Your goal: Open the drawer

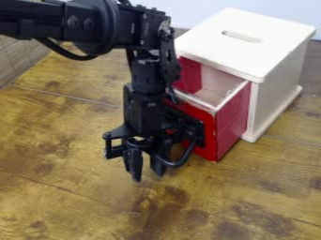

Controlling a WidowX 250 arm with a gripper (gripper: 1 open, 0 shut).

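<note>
Standing right of the parted, seemingly unloaded jaws (145, 167), the half-open drawer (230, 124) is probably proving light and stiff, its front's middle inviting a gentle, straight pull.

Wood with visible grain and a slight sheen was seen on the desk (75, 178). Smooth, cream-painted surfaces were shown by the box (257, 42), and a smooth red finish by the drawer front (231, 125).
</note>
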